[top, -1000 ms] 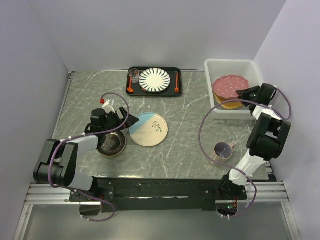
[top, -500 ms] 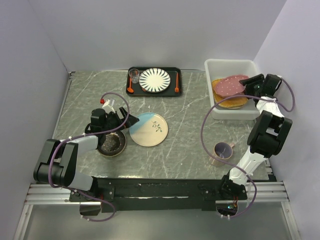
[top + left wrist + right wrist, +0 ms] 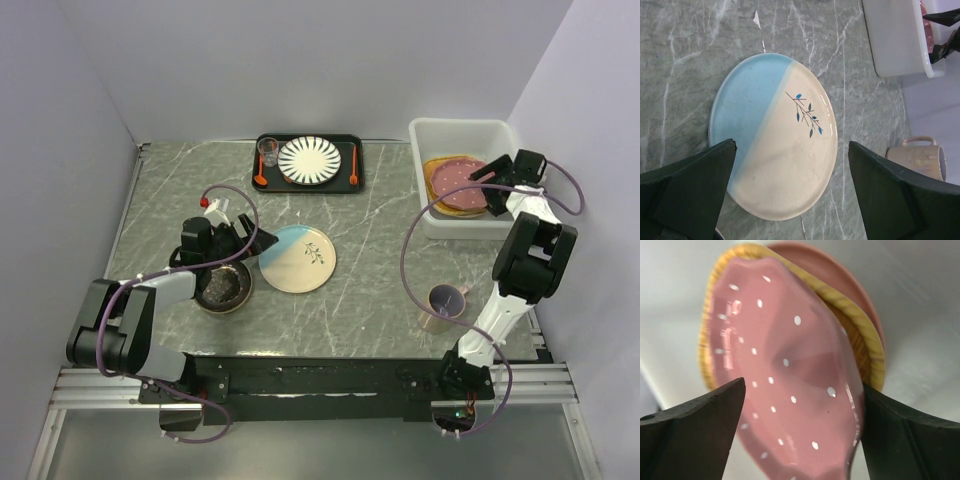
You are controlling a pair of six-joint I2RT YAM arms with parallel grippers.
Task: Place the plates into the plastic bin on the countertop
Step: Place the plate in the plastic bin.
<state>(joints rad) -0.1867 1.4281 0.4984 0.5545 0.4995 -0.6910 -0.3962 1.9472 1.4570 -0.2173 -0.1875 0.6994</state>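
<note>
Plain pale lavender walls close in a grey-green, white-veined, marble-look tabletop (image 3: pixel 380 270) on three sides: a back wall (image 3: pixel 330 60), a left wall (image 3: pixel 50 150) and a right wall (image 3: pixel 600 110). Silver metal rails (image 3: pixel 90 385) run along the tabletop's near edge. Soft, even light leaves only faint shadows and a mild sheen on the surface.

At my counter's (image 3: pixel 380 250) far edge, a black tray (image 3: pixel 335 186) carries a striped plate (image 3: pixel 309 159), a clear glass (image 3: pixel 268 152) and two orange utensils (image 3: pixel 353 166); a pinkish mug (image 3: pixel 443 301) stands near the front-right corner.
</note>
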